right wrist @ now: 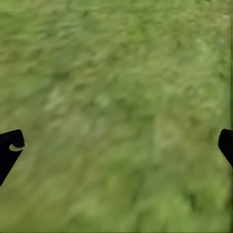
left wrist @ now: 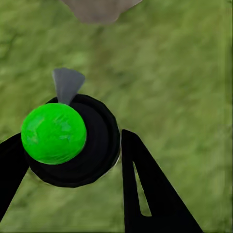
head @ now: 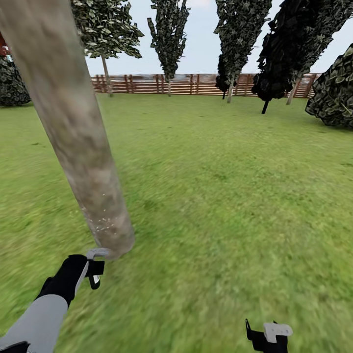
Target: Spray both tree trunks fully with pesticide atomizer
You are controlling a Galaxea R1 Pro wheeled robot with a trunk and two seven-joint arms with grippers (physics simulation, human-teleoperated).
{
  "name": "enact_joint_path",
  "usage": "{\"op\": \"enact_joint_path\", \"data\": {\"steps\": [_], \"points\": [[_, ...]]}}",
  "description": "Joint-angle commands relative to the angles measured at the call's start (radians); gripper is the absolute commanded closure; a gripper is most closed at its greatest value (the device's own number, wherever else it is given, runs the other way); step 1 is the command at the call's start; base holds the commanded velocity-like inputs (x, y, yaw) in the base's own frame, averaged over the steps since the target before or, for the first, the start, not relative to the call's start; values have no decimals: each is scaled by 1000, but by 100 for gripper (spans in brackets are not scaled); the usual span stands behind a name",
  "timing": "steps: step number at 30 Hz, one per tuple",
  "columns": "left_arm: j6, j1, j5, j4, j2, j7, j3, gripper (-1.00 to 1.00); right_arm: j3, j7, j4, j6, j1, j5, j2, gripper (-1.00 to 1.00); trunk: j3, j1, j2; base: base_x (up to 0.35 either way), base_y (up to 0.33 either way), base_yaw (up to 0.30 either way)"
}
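The left gripper (left wrist: 73, 160) clamps its black fingers (left wrist: 145, 194) on the pesticide atomizer (left wrist: 73, 141), at lower left in the head view just beside the base of the tree trunk (head: 73, 137). The right gripper (right wrist: 116, 145), at the head view's bottom right, spreads wide over the lawn (head: 235, 186). The fence (head: 196, 83) crosses the upper frame.

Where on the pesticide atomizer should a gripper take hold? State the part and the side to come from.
Grip the pesticide atomizer by its round dark body, one finger on each flank, coming from the side opposite the grey nozzle. The rounded sides suit both pads, and the nozzle stays free to face the tree trunk. The left gripper holds it this way.
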Motion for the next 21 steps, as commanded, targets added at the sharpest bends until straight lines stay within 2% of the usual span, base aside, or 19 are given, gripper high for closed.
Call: {"op": "enact_joint_path", "data": {"steps": [1, 3, 6, 7, 9, 12, 16, 21], "points": [[-1, 0, -6, 2, -5, 1, 0, 100, 0, 0, 0, 0, 0, 0, 0, -100, 0, 0, 0, 191, -215, 0], [-1, 0, -7, 5, -17, 1, 0, 100, -1, 0, -1, 0, 0, 0, 0, -100, 0, 0, 0, 190, -215, 0], [-1, -1, -8, 6, -12, 1, -3, 100, -1, 0, -1, -1, 0, 0, 0, -100, 0, 0, 0, 138, -233, 0], [-1, 0, -8, 7, -5, 1, -1, 100, -1, 0, -1, -1, 0, 0, 0, -100, 0, 0, 0, 53, -255, 0], [-1, 2, -8, 8, 26, 4, 3, 100, -1, 1, -1, 0, 0, 0, 0, -100, 0, 0, 0, -56, -265, 0], [-1, 2, -7, 7, 39, 6, 7, 100, -1, 1, -1, 0, 0, -1, 0, -100, 0, 0, 0, -122, -267, 0], [-6, 1, -2, 7, 41, 66, 9, 100, -1, 0, -1, -1, 0, -1, 1, -100, 0, 0, 0, -75, -268, 97], [-7, 1, 5, 3, 17, 73, 13, 100, -1, 0, -1, 0, 0, -1, 1, -100, 0, 0, 0, 13, -272, 272]]}}
